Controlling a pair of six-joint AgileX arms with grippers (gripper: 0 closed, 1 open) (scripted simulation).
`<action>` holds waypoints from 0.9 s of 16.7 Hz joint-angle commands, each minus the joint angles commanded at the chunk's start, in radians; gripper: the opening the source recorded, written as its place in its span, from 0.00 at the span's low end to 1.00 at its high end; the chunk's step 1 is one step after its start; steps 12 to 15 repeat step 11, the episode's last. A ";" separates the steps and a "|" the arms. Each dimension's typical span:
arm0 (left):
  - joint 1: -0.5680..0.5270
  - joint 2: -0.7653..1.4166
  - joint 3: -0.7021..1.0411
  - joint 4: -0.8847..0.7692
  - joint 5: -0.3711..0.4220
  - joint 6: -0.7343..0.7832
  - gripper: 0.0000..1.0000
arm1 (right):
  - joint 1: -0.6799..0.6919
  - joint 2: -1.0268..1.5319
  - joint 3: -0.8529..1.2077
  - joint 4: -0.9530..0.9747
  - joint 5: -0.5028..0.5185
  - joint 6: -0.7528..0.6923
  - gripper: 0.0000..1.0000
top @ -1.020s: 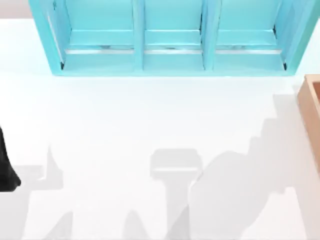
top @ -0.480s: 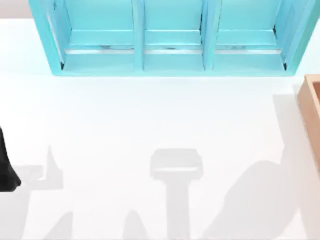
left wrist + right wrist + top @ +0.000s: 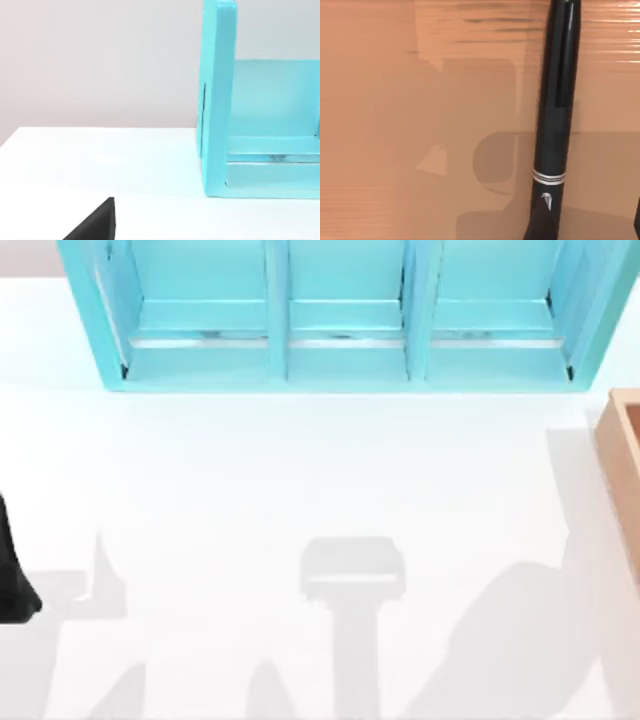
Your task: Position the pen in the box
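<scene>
At the top view's left edge, a black part of my left arm [image 3: 12, 575] sits parked on the white table [image 3: 300, 470]; I cannot tell its grip. Along the far side stands the large cyan three-compartment shelf unit [image 3: 345, 315]. At the right edge is the tan wooden box [image 3: 618, 455]. The right wrist view shows the slim black pen [image 3: 555, 120] against the box's wood-grained surface; the right gripper's state cannot be told.

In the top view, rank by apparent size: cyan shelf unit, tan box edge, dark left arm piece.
1. Cyan shelf unit, by far the largest.
2. and 3. Box edge and left arm piece: both cut off by the frame, similar, not rankable.
</scene>
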 joint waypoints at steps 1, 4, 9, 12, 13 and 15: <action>0.000 0.000 0.000 0.000 0.000 0.000 1.00 | 0.000 0.000 0.000 0.000 0.000 0.000 0.68; 0.000 0.000 0.000 0.000 0.000 0.000 1.00 | 0.000 0.000 0.000 0.000 0.000 0.000 0.90; 0.000 0.000 0.000 0.000 0.000 0.000 1.00 | 0.000 0.000 0.000 0.000 0.000 0.000 1.00; 0.000 0.000 0.000 0.000 0.000 0.000 1.00 | 0.000 0.000 0.000 0.000 0.000 0.000 1.00; 0.000 0.000 0.000 0.000 0.000 0.000 1.00 | 0.000 0.000 0.000 0.000 0.000 0.000 1.00; 0.000 0.000 0.000 0.000 0.000 0.000 1.00 | 0.000 0.000 0.000 0.000 0.000 0.000 1.00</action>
